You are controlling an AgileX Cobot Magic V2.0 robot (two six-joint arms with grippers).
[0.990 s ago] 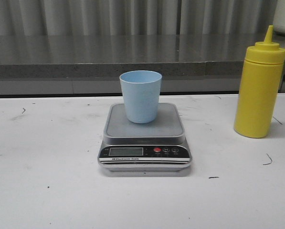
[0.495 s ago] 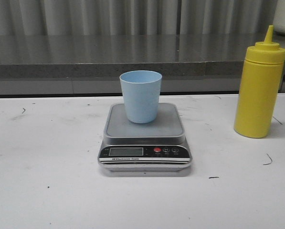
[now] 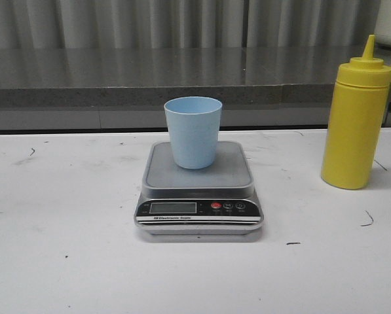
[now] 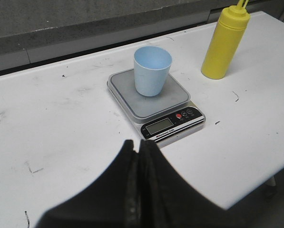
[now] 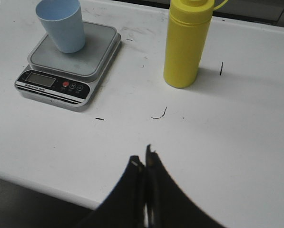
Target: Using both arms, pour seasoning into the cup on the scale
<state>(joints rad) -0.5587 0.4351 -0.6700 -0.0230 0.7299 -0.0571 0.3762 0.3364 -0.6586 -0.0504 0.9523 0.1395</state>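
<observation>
I am seeing the seasoning (image 3: pixel 355 119) standing on the bench (image 3: pixel 64 261), well to the right of the scale (image 3: pixel 198 186) carrying the cup (image 3: pixel 193 131). Both pincers, left (image 4: pixel 141 156) and right (image 5: pixel 144 164), are pressed together, empty. The bottle looks soft and slippery; I am planning a mid-body grasp.

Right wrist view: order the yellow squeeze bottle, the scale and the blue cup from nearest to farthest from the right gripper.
From the right gripper, fingers together:
1. Yellow squeeze bottle, standing on the table straight ahead.
2. Scale, off to the robot's left; nearly a tie with the bottle.
3. Blue cup, standing on the scale's platform, toward its far side.
</observation>
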